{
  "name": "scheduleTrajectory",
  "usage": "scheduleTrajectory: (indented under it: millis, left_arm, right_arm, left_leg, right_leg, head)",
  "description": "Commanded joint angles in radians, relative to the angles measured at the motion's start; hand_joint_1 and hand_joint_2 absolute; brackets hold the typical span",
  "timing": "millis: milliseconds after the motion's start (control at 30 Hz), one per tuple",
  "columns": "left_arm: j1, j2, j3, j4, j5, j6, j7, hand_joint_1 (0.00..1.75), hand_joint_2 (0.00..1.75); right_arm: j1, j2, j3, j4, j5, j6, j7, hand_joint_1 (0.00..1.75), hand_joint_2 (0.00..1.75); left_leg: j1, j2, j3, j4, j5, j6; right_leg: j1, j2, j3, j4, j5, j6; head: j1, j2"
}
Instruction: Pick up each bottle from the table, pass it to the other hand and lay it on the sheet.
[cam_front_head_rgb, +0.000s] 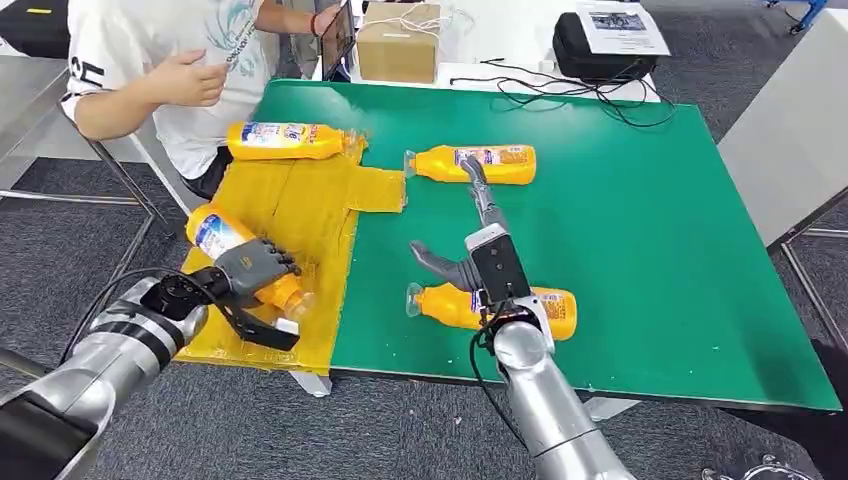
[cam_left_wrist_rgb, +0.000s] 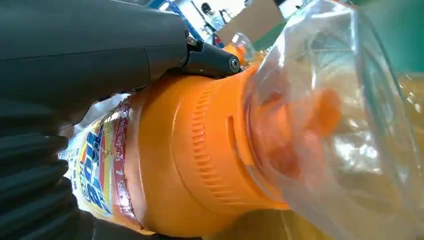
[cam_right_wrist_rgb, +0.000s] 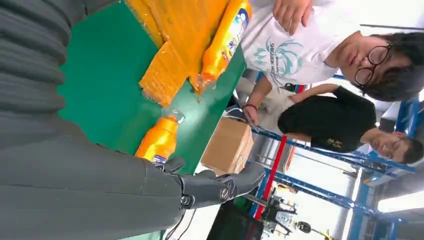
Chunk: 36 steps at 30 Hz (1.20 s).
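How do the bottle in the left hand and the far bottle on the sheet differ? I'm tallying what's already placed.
The bottle in the left hand is gripped by the left hand and slants over the sheet's near part; the far bottle lies untouched, crosswise at the sheet's far edge. Both are orange with blue-and-white labels.

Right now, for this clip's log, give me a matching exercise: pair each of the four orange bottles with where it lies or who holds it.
Column one:
1. bottle in left hand
2. far sheet bottle
3. far mat bottle
4. near mat bottle

Column two:
A. on the green mat, under the right hand's wrist
B. at the yellow sheet's far edge, by the person
C. gripped over the sheet's near end
D. on the mat beyond the right hand's fingertips

Pairs: 1-C, 2-B, 3-D, 4-A
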Motion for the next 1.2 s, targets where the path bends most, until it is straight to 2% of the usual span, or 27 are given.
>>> scheduleTrajectory:
  millis: [33,700,967,1067,1167,1200]
  left_arm:
    - [-0.058,-0.036,-0.108,0.095,0.002,0.02,0.0,0.0,1.75]
    - [-0.007,-0.061,-0.094,0.105,0.078,0.05,-0.026,0.0,1.75]
    - [0.021,-0.069,-0.067,0.102,0.125,0.071,-0.04,0.0,1.75]
    - [0.062,-0.065,0.016,0.074,0.217,0.108,-0.066,0.0,1.75]
    - [0.2,-0.08,0.238,-0.034,0.457,0.149,-0.207,0.0,1.75]
    - [0.28,-0.072,0.288,-0.155,0.563,0.142,-0.212,0.0,1.75]
  right_arm:
    - [-0.056,-0.011,0.031,0.08,-0.001,0.011,0.003,0.0,1.75]
    - [-0.065,-0.014,0.036,0.109,0.002,0.018,0.008,0.0,1.75]
    - [-0.071,-0.016,0.033,0.127,0.002,0.02,0.009,0.0,1.75]
    - [-0.071,-0.016,0.028,0.133,0.004,0.014,0.011,0.0,1.75]
    - [-0.063,-0.017,0.017,0.151,0.012,-0.014,0.023,0.0,1.75]
    - [-0.059,-0.021,0.018,0.16,0.029,-0.031,0.033,0.0,1.75]
  left_leg:
    - [0.0,0.0,0.002,0.0,-0.001,-0.001]
    - [0.001,-0.001,0.008,-0.001,-0.003,-0.001]
    - [0.0,-0.002,0.004,-0.001,-0.001,0.0]
    - [0.0,-0.002,0.006,-0.001,-0.002,-0.001]
    - [-0.001,-0.001,0.006,-0.002,-0.001,0.0]
    - [-0.001,0.0,0.009,-0.004,-0.002,0.0]
  right_leg:
    - [0.001,0.0,0.002,0.0,-0.001,-0.001]
    - [0.0,0.0,0.008,0.0,-0.003,-0.002]
    - [0.0,-0.002,0.005,-0.001,-0.001,-0.001]
    - [0.0,-0.001,0.007,0.0,-0.002,-0.001]
    - [-0.001,0.0,0.006,-0.001,-0.001,-0.001]
    - [-0.001,0.001,0.009,-0.003,-0.001,-0.001]
  head:
    - [0.0,0.0]
    - [0.0,0.0]
    - [0.0,0.0]
    - [0.0,0.0]
    - [0.0,0.0]
    - [0.0,0.0]
